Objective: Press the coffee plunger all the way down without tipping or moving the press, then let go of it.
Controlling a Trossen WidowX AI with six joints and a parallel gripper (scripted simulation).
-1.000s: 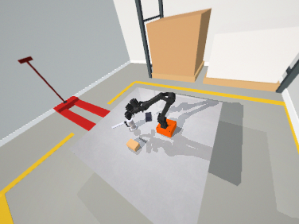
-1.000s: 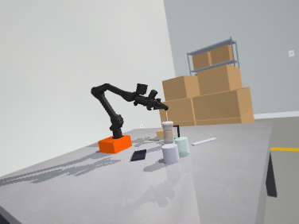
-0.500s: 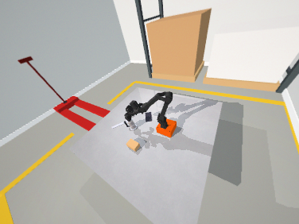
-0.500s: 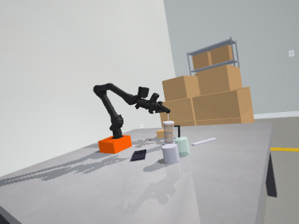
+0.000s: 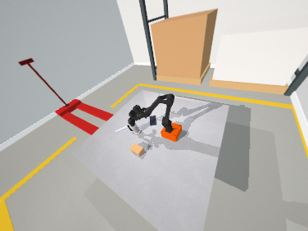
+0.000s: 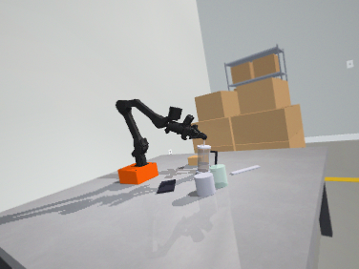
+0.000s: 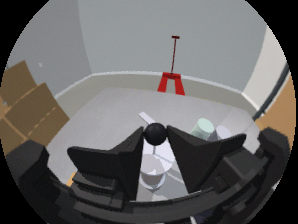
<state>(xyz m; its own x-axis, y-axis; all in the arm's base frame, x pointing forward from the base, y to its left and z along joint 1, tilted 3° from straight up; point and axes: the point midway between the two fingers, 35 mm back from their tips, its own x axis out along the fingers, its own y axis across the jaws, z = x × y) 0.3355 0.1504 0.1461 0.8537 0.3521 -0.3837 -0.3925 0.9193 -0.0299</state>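
Note:
The coffee press [image 6: 203, 162] [image 7: 152, 172] stands upright on the table, a clear cylinder with a pale lid and a black handle. A short piece of its thin plunger rod [image 6: 204, 142] shows above the lid. My gripper [image 6: 204, 136] [image 7: 154, 128] is over the press, shut on the round black plunger knob [image 7: 155, 134], which sits between the fingertips in the wrist view. In the top view the arm partly hides the press, and the knob cannot be made out there.
A lavender cup [image 6: 204, 185] and a mint cup [image 6: 220, 175] stand close to the press. A dark flat box [image 5: 152, 120] [image 6: 166, 186] lies near the orange arm base [image 5: 171, 132] [image 6: 137, 174]. A tan block [image 5: 137, 149] and a white stick [image 5: 121, 130] [image 6: 245, 170] also lie on the table.

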